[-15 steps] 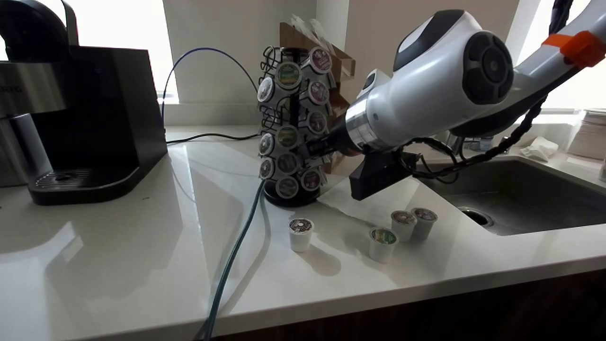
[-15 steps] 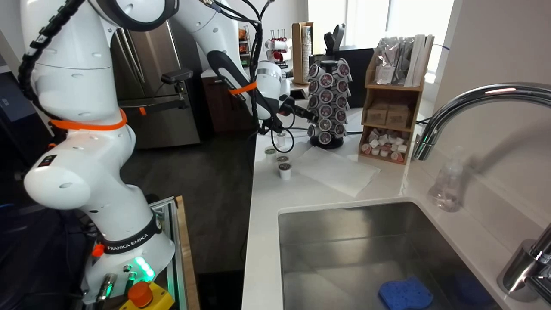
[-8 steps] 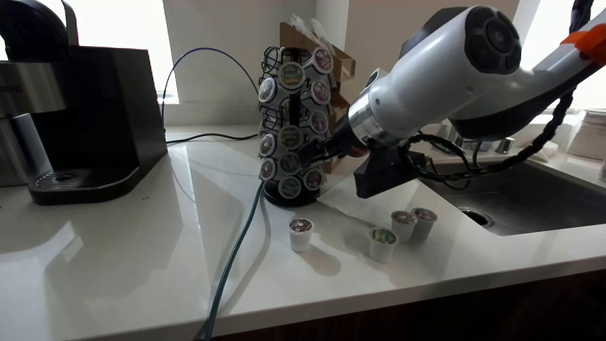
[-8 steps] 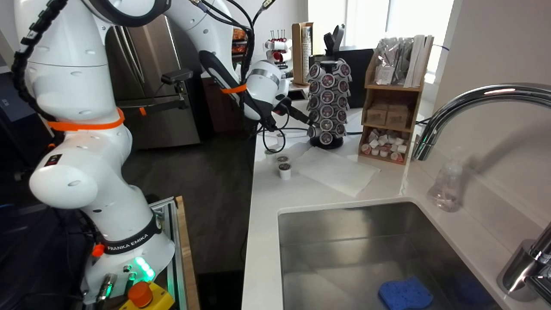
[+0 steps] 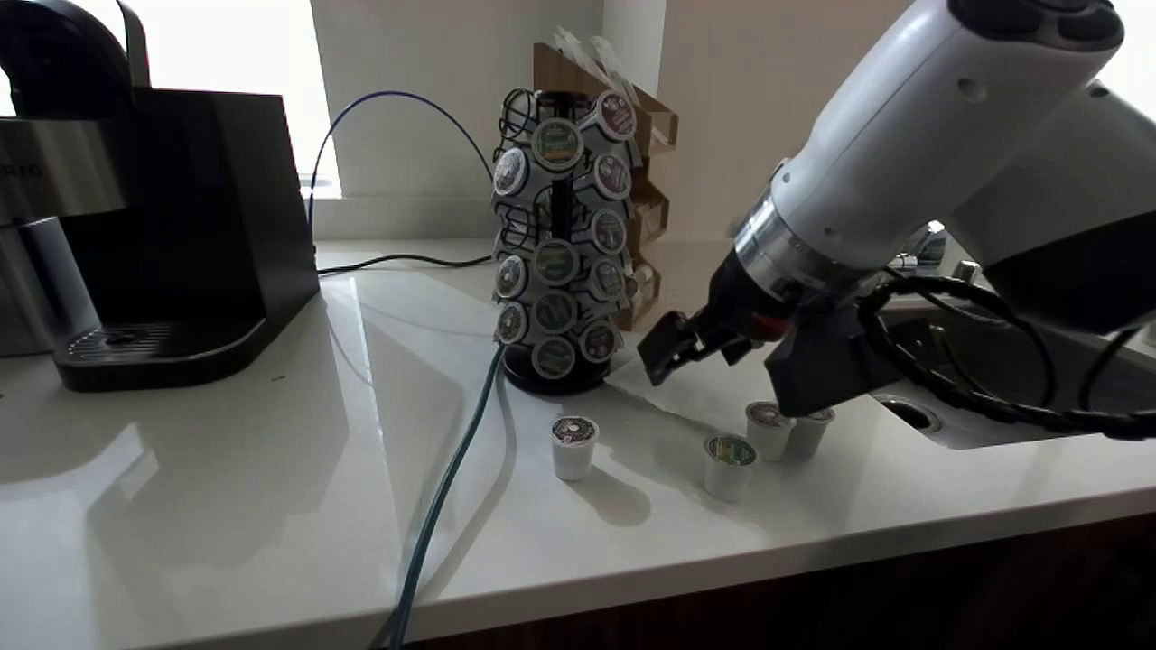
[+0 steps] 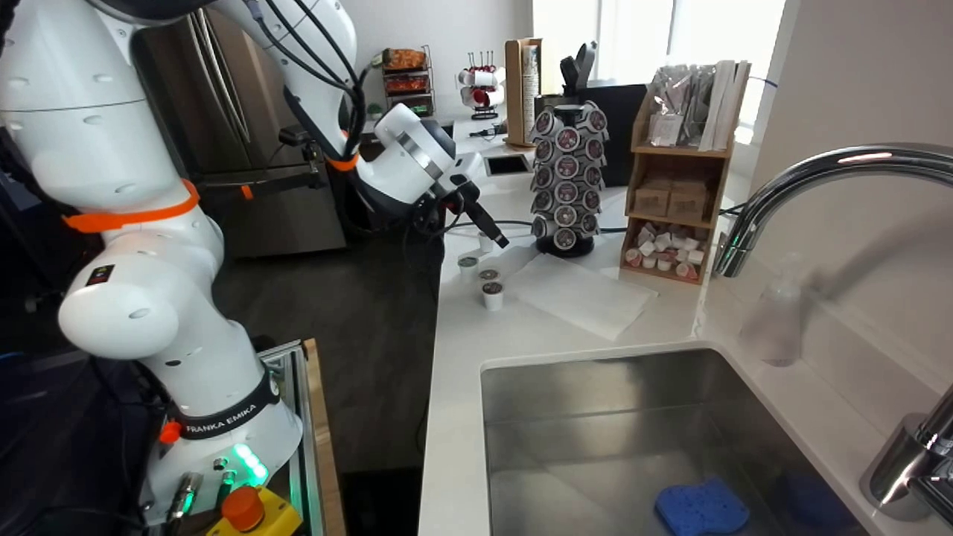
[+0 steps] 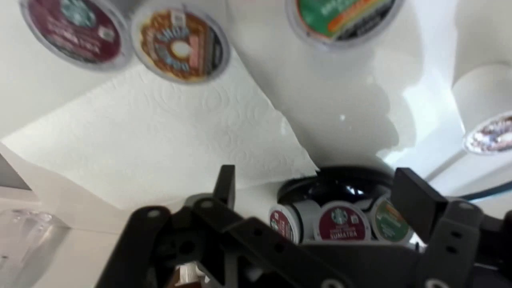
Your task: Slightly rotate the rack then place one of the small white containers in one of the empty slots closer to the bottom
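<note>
Black coffee machine (image 5: pixel 199 226) far left on white surface (image 5: pixel 271 506). Teal cable (image 5: pixel 444 483) right of it. Then rack (image 5: pixel 561 206), upright, pods (image 5: pixel 557 144) in stacked rows, bare wire loops (image 5: pixel 517 226) on its left. One small white container (image 5: pixel 573 459) stands upright in front of rack. My gripper (image 5: pixel 700 350) hangs over surface, apart from rack, fingers (image 7: pixel 418 200) spread wide in wrist view: I read it as released. Next, green-topped container (image 5: pixel 728 474), upright, two more containers (image 5: pixel 768 438) close together just behind; I can't tell whether they touch.

Hand (image 7: pixel 315 178) drawn back from rack (image 5: pixel 561 221), now lower.
</note>
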`<state>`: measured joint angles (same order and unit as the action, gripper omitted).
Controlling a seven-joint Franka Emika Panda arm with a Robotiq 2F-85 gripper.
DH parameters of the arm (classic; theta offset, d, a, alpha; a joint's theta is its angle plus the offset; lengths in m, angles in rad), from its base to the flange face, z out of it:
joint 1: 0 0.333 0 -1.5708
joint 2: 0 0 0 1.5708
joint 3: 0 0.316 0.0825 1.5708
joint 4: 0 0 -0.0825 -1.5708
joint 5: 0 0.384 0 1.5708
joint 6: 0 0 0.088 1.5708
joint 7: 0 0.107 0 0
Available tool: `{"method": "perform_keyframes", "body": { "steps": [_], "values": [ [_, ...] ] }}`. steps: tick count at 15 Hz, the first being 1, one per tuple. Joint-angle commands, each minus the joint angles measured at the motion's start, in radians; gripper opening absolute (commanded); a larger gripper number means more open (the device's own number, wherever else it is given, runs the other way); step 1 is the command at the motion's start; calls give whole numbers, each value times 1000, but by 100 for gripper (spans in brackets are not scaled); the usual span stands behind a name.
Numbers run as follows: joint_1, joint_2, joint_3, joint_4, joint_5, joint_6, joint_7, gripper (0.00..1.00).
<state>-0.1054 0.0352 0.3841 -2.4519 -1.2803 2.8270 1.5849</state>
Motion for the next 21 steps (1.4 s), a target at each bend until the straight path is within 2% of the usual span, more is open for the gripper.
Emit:
{"method": "perform_keyframes", "body": {
  "steps": [1, 3, 6, 9, 10, 11, 16, 18, 19, 21],
  "values": [
    [120, -125, -99, -146, 275, -2, -200, 100],
    [168, -159, -124, -178, 429, -25, -321, 100],
    [230, -223, -136, -192, 660, -119, -500, 100],
    [359, -328, -214, -166, 895, -304, -707, 100],
    [377, -379, -219, -151, 974, -389, -782, 100],
    [342, -424, -181, -131, 1033, -466, -840, 100],
    [287, -613, -181, 32, 1122, -876, -993, 100],
    [226, -657, -173, 102, 1076, -1051, -1010, 100],
    [240, -622, -153, 62, 1095, -938, -982, 100],
    [218, -652, -152, 81, 1096, -966, -1000, 100]
  ]
}}
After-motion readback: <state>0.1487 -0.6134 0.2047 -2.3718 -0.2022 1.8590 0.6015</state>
